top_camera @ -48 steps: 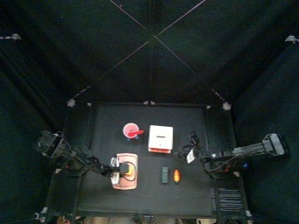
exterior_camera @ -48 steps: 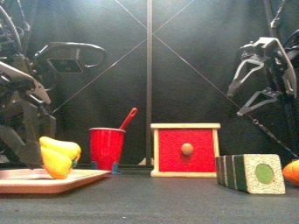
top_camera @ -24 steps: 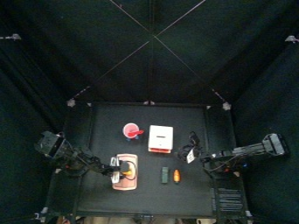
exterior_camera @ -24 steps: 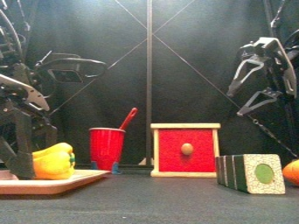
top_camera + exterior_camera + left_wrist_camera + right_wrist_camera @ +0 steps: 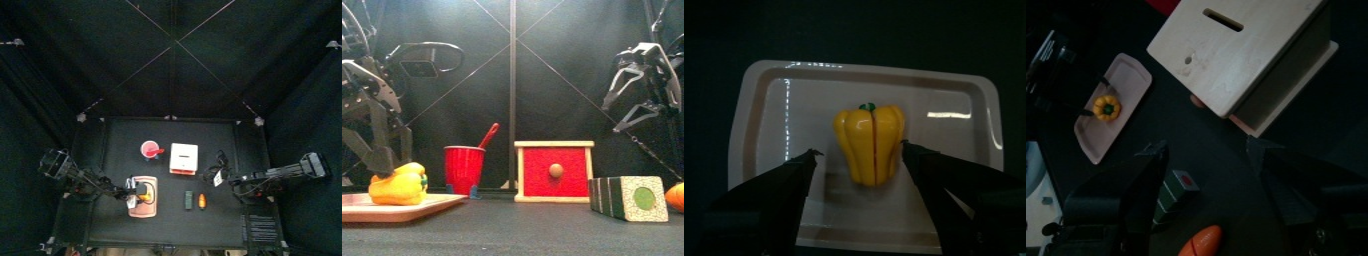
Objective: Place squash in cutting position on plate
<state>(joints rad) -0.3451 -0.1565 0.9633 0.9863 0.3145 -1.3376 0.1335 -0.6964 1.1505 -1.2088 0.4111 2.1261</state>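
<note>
Resting on its side near the middle of the plate (image 5: 764, 150), the squash (image 5: 871, 143) shows a small green stem end and ribbed yellow body in the left wrist view. The front view has it lying low on the plate's surface at the table's left end, not upright.

Left gripper (image 5: 867, 165): 2 jaws spread wide, 1 on each side of the squash, with a clear gap showing only between the left jaw and the yellow skin. Nothing is clamped. In the front view the left arm hangs just above and behind the squash; whether any part touches it I cannot tell from that angle.

Right gripper (image 5: 1213, 160): jaws apart, holding nothing, hovering over the table's right side, well apart from the plate. Its wrist view looks down on the white box (image 5: 1247, 50) and, near the picture's bottom edge, an orange oblong thing (image 5: 1200, 243).

Other items seen from the front: red cup (image 5: 464, 168), red-fronted box (image 5: 555, 171), both away from the plate.

Judgement on progress: the placing appears essentially done, as the squash sits on the plate, free of the jaws. Left to do, probably: lift the left arm clear without nudging the squash. Whether its lie counts as the cutting position cannot be confirmed from these views.
</note>
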